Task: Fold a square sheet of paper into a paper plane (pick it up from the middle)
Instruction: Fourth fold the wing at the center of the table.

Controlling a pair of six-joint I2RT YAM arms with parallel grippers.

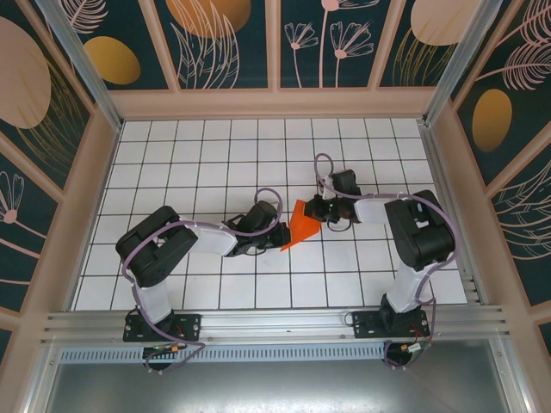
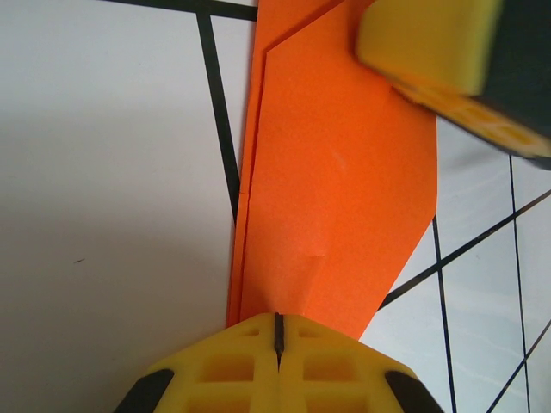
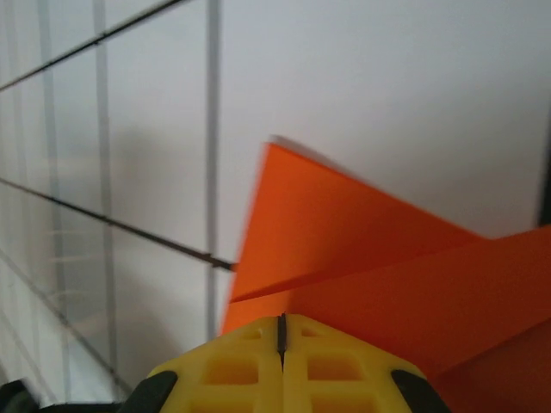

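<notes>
The square sheet of paper (image 1: 301, 225) is bright orange-red and folded into a narrow, pointed, layered shape like a paper plane. It is held just above the tiled floor between both grippers. My left gripper (image 1: 277, 231) is shut on its left end. In the left wrist view the paper (image 2: 336, 189) runs up from the closed yellow fingertips (image 2: 232, 361), and its fold edges show on the left. My right gripper (image 1: 317, 212) is shut on the right end. The creased paper (image 3: 370, 258) spreads out beyond that gripper's closed fingertips (image 3: 336, 361). The right gripper's yellow finger (image 2: 430, 43) shows at the top of the left wrist view.
The white tiled floor (image 1: 215, 155) with dark grout lines spreads all round the paper. Wooden side walls (image 1: 95, 198) and a patterned back wall enclose it. An aluminium rail (image 1: 275, 323) with the arm bases runs along the near edge.
</notes>
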